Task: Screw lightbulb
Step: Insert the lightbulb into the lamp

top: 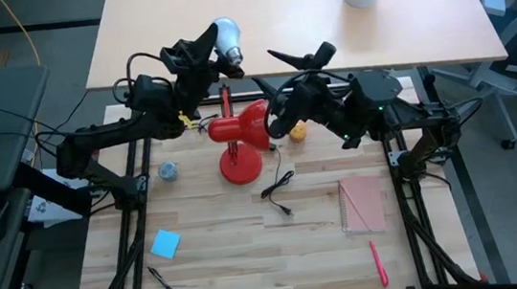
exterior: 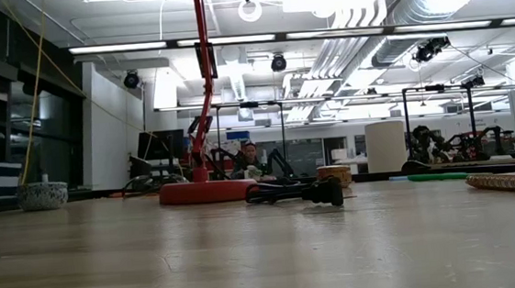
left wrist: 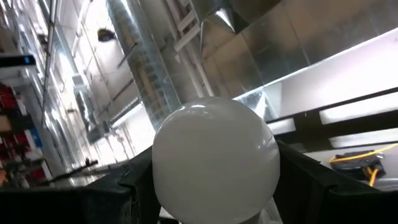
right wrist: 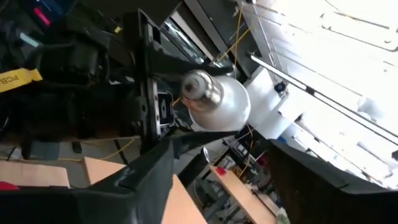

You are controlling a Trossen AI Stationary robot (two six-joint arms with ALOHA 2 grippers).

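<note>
The white lightbulb [top: 224, 38] is held in the air by my left gripper [top: 218, 54], above the table's far edge and beyond the red lamp [top: 242, 127]. Its globe fills the lower middle of the left wrist view [left wrist: 214, 158]. In the right wrist view its metal screw base [right wrist: 200, 87] faces my right gripper. The lamp stands on its round base [top: 241, 168], which also shows in the low view [exterior: 208, 191]. My right gripper [top: 302, 59] is open and empty in the air to the right of the bulb, above the lamp's shade. My left gripper pinches the bulb between its two fingers [left wrist: 130, 186], one on each side of the white globe [left wrist: 163, 177]. The globe's rounded end stands out past the fingertips. The bulb is lifted clear of the table and the lamp.
A yellow-orange round object [top: 298, 133] lies right of the lamp, whose black cord and plug [top: 278, 189] lie in front of it. A pink notebook [top: 362, 203], red pen [top: 379, 262], blue note [top: 166, 242], black pen [top: 162, 282] and small grey pot [top: 167, 171] lie around.
</note>
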